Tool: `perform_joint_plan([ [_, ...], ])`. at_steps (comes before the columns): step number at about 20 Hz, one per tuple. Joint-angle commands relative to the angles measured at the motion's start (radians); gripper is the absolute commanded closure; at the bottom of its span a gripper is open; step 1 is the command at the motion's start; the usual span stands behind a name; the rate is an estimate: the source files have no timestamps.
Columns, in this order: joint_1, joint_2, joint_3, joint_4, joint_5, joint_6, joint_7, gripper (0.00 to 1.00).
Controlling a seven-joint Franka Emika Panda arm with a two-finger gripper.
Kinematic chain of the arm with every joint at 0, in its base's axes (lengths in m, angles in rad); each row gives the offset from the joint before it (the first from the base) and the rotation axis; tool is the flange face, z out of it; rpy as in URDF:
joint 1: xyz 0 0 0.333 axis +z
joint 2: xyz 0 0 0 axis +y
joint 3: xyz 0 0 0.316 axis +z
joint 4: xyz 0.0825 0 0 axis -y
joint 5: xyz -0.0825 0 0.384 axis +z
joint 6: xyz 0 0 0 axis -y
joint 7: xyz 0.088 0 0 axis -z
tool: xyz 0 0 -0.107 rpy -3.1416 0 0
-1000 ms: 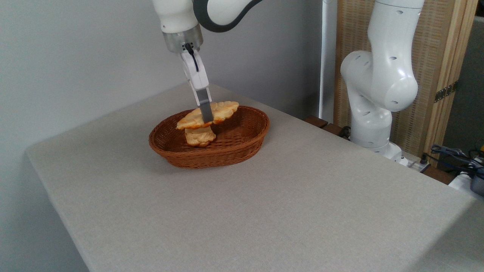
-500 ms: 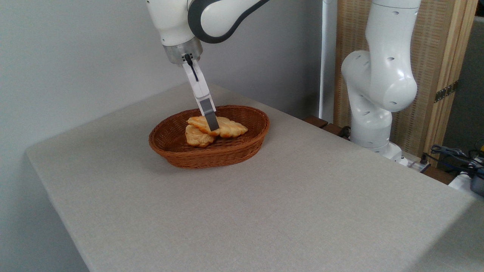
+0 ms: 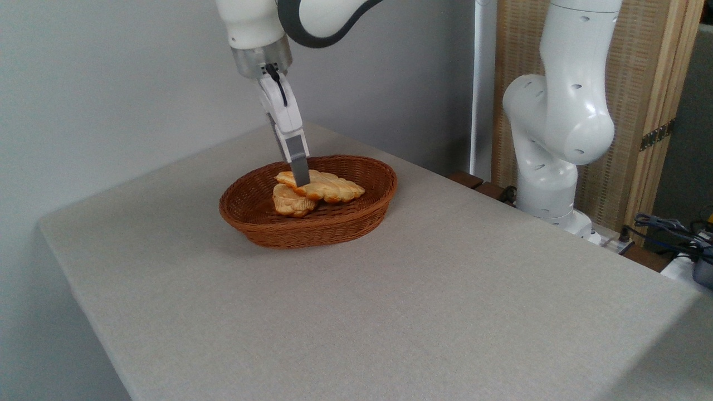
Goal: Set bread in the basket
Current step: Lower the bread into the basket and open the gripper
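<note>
The basket [image 3: 308,201] is a shallow oval of reddish-brown woven wicker with a thick braided rim; it sits on a table [image 3: 390,301] covered in a matte, finely grained grey-beige surface, toward the table's 11 o'clock region. Inside lies the bread [image 3: 328,188], a flat, leaf-shaped loaf, golden-yellow with a bumpy braided top and browner edges; its long axis runs roughly from 10 o'clock to 4 o'clock across the basket, the right-hand tip pointing toward the basket's 3 o'clock rim. Its left end rests on a second bread piece [image 3: 292,203], a rounder, paler lump of the same bumpy texture, lying at the basket's floor toward 8 o'clock.

The gripper [image 3: 301,177] comes down from 12 o'clock, slightly tilted, its smooth white plastic body ending in a flat grey finger [image 3: 299,167]; the tip meets the loaf near its left end; the jaws are apart, not clamped on the loaf.

The robot base [image 3: 551,145] stands at 3 o'clock, glossy white and rounded, before a woven cane screen [image 3: 640,83] in a pale wooden frame.
</note>
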Motion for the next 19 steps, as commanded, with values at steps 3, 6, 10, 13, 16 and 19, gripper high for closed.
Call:
perform_joint_plan([
  [3,-0.005,0.008,0.229,0.158,0.003,-0.018,0.003,0.0],
  [6,-0.005,0.008,0.257,0.163,0.075,-0.02,0.002,0.0],
  [10,-0.005,0.007,0.291,0.164,0.079,-0.021,0.005,0.0],
  [13,-0.005,0.007,0.292,0.164,0.08,-0.035,0.006,0.0],
  [16,-0.005,0.007,0.309,0.163,0.08,-0.036,0.009,0.0],
  [19,-0.005,0.007,0.312,0.163,0.079,-0.036,0.009,0.0],
])
